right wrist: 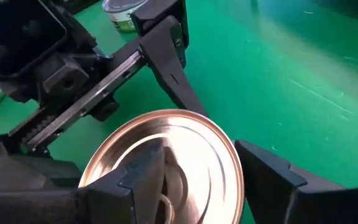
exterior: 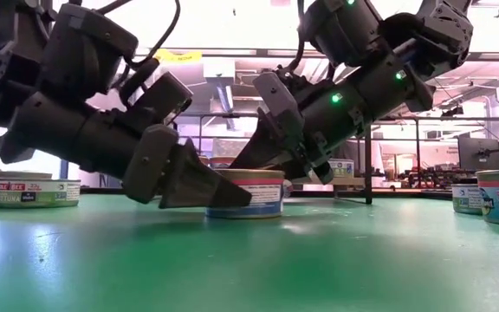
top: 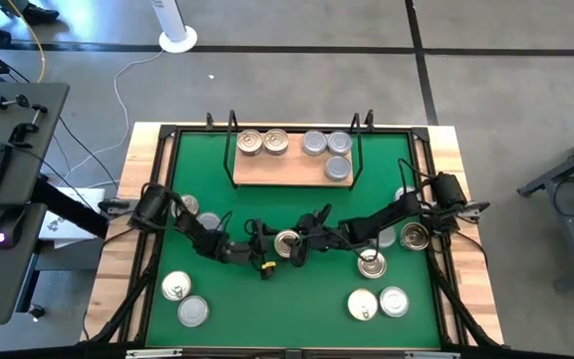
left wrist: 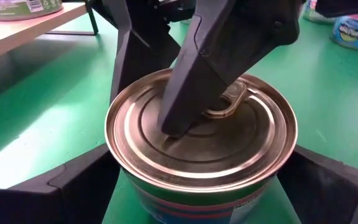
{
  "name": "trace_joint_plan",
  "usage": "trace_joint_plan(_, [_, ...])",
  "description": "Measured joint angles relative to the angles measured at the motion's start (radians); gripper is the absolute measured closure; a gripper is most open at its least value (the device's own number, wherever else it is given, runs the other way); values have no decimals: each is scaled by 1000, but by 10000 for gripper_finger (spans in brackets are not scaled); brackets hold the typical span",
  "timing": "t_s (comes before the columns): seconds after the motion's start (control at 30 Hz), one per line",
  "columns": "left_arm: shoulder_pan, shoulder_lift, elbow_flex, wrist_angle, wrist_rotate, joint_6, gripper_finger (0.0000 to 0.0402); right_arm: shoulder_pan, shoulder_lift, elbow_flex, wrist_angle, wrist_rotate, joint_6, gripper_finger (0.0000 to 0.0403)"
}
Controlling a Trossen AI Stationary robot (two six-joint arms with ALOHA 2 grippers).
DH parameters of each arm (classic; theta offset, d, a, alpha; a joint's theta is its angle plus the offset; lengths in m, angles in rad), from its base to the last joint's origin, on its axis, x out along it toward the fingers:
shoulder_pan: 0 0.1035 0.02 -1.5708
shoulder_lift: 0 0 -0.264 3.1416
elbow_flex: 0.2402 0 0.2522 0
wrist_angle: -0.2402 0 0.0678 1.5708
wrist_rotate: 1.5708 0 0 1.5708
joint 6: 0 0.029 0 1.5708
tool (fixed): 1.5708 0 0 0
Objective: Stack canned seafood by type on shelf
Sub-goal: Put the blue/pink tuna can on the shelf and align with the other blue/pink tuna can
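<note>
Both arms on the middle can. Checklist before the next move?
1. Left gripper open, straddling the gold-lid can: ok.
2. Right gripper has a firm hold on that can: not ok.
3. Can upright, flat on the green mat: ok.
4. Clearance between the arms: not ok, both grippers crowd the same can.
5. Shelf sorted, gold lids left, silver lids right: ok.
6. Bare board in front of the gold lids: ok.
</note>
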State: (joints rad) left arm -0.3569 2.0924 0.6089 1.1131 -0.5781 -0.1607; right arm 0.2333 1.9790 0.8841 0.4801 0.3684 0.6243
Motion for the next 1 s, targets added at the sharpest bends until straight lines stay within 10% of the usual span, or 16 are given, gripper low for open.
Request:
trace_joint_plan(0.4, [0, 77, 46, 111, 7, 32, 17, 2, 2, 0, 4, -5, 0, 215])
trace_joint_plan(1.0, [-73, -67, 29, -96, -200, 12, 18, 251, -340, 0, -363, 434, -66, 216])
